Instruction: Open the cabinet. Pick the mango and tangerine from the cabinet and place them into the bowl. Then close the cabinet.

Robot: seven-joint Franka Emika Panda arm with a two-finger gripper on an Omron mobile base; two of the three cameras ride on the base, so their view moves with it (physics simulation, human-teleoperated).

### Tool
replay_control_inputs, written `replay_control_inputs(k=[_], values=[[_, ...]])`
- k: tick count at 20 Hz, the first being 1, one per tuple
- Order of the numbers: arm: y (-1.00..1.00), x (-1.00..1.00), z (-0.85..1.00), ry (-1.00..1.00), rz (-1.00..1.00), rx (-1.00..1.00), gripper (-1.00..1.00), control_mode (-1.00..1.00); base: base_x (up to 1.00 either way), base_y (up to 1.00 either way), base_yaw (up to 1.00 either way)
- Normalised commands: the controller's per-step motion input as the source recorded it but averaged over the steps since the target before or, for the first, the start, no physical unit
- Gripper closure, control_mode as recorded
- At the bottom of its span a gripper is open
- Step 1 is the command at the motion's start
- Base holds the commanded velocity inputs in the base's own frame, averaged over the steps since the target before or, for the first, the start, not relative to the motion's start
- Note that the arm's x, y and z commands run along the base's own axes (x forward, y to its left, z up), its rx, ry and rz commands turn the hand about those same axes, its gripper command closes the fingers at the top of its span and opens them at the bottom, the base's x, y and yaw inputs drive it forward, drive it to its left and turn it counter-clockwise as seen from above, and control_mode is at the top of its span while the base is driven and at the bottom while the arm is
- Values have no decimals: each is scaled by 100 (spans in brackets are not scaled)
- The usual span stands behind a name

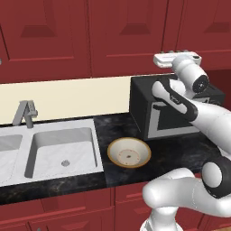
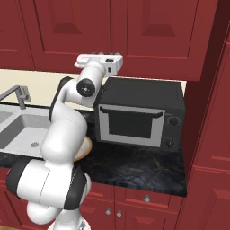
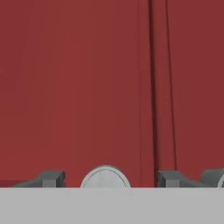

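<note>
The dark red cabinet [image 1: 131,31] hangs above the counter with its doors shut, so the mango and tangerine are hidden. In the hand view a door fills the picture and a round silver knob [image 3: 105,177] sits between my two fingertips. My gripper [image 3: 111,178] is open around the knob, with a gap on each side. From the base cameras my white hand [image 1: 176,58] reaches up to the cabinet's lower edge above the microwave. The cream-tan bowl [image 1: 113,146] rests on the black counter, partly behind my arm in the right base view [image 2: 87,150].
A black microwave [image 1: 155,110] stands on the counter under my hand. A white marbled sink [image 1: 63,149] with a faucet [image 1: 25,113] lies to the left of the bowl. Red drawers run below the counter edge.
</note>
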Motion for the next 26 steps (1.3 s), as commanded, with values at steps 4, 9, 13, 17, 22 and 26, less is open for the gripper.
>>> replay_control_inputs(k=[4,9,13,17,22,26], values=[[0,-18,0,0,0,0,100,-100,0,0,0],[2,-53,0,-1,-1,0,100,-100,0,0,0],[26,-61,0,0,-4,0,100,-100,0,0,0],[42,-80,0,0,-6,0,100,-100,0,0,0],[54,-93,0,0,-8,0,100,-100,0,0,0],[59,-100,1,0,-11,0,100,-100,0,0,0]])
